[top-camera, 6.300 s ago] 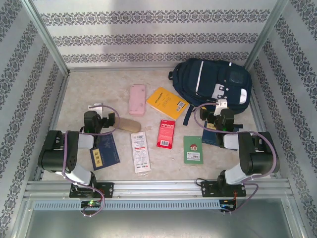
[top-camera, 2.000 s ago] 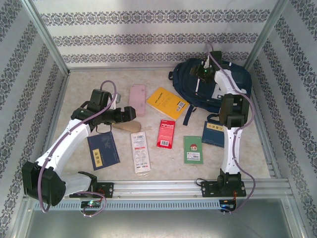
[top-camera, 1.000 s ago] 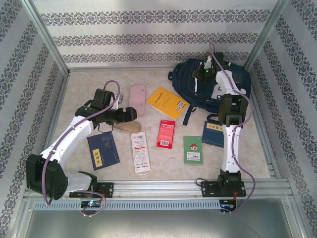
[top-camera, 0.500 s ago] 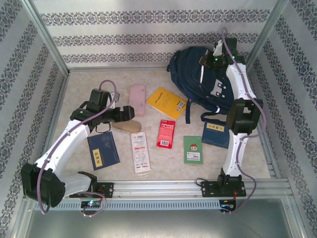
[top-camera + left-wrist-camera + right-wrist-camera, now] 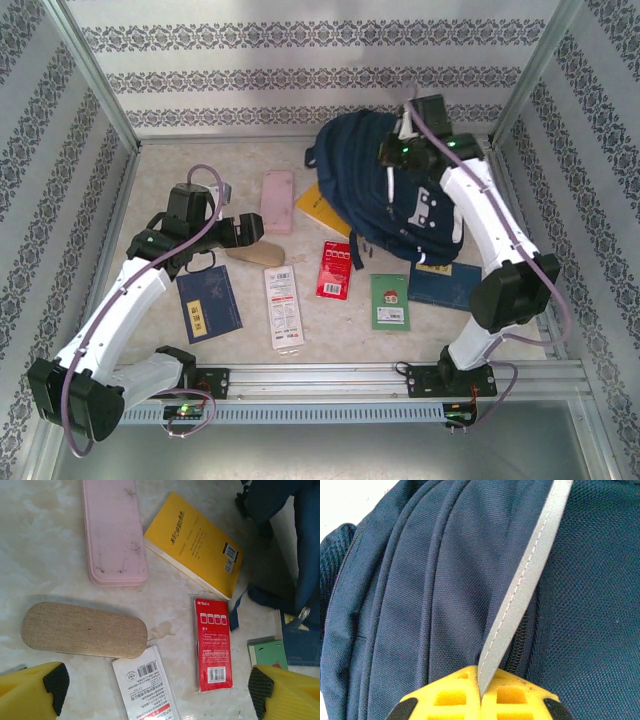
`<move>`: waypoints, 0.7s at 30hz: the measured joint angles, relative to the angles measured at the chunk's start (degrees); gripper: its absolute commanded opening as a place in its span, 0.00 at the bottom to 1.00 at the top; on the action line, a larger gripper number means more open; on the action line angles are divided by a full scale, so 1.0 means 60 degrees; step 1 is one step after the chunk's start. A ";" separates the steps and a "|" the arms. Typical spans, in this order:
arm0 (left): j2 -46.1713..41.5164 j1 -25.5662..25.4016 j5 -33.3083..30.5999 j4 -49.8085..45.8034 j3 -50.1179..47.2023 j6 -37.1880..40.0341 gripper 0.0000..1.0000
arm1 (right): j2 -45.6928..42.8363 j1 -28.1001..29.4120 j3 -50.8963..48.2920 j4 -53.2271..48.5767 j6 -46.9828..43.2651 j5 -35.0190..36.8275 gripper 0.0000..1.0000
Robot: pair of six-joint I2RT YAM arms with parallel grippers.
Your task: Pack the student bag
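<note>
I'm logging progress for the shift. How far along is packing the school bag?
Done: nothing looks packed. The pink case, yellow book, tan case, red pack, white pack, green booklet and blue notebook lie on the table.
In hand: the right gripper is shut on the backpack's grey stripe; the left gripper hangs open near the tan case.
Left: open the backpack, load everything.
</note>
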 measured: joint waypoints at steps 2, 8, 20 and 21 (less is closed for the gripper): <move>-0.0066 -0.0098 -0.0055 -0.0004 -0.0051 0.0004 0.91 | -0.0062 0.0583 -0.0550 0.0146 0.0401 0.0317 0.00; -0.0157 -0.1075 -0.0284 0.0000 -0.0062 -0.0022 0.85 | 0.0087 0.1439 -0.1920 0.0776 0.2448 0.0248 0.00; 0.1366 -0.3421 -0.1366 0.0568 -0.0474 -0.0397 0.66 | 0.1213 0.1443 -0.2131 0.3100 0.5945 -0.0729 0.00; 0.1719 -0.3617 -0.1453 0.0707 -0.0463 -0.0433 0.64 | 0.1381 0.1443 -0.2073 0.3206 0.6113 -0.0823 0.00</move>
